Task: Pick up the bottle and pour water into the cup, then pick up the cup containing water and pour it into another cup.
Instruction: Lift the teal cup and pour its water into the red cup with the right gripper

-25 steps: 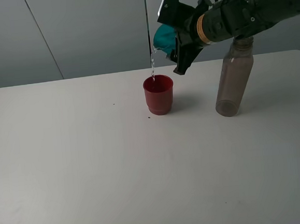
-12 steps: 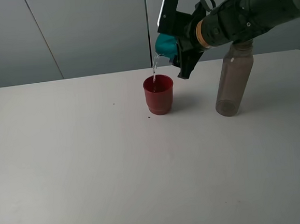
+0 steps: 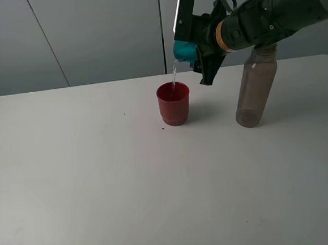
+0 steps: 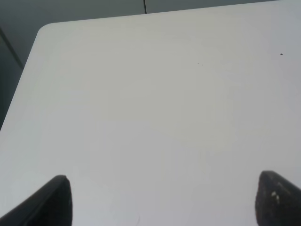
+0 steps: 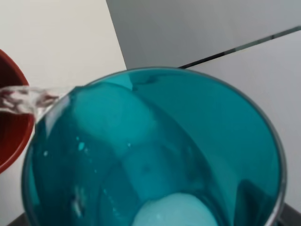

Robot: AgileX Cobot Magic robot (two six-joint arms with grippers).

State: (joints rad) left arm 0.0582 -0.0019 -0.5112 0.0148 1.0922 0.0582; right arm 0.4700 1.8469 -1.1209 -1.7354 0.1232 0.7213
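Note:
The teal cup (image 3: 184, 51) hangs tipped over in the air, just up and right of the red cup (image 3: 173, 103), with my right gripper (image 3: 195, 42) shut on it. A thin stream of water (image 3: 174, 76) runs from its lip into the red cup, which stands upright near the table's middle back. The right wrist view is filled by the teal cup's open mouth (image 5: 155, 150), with water (image 5: 28, 99) spilling toward the red rim (image 5: 11, 117). The smoky bottle (image 3: 255, 90) stands upright to the right, its neck behind my right arm. My left gripper (image 4: 162, 202) is open over bare table.
The white table (image 3: 100, 178) has a rounded left corner (image 4: 44, 30). A grey panelled wall rises behind it. A small dark speck (image 3: 163, 128) lies by the red cup's base.
My right gripper has shifted slightly right and down with the teal cup and tipped it further. The water stream keeps falling into the red cup. The bottle and red cup stay put.

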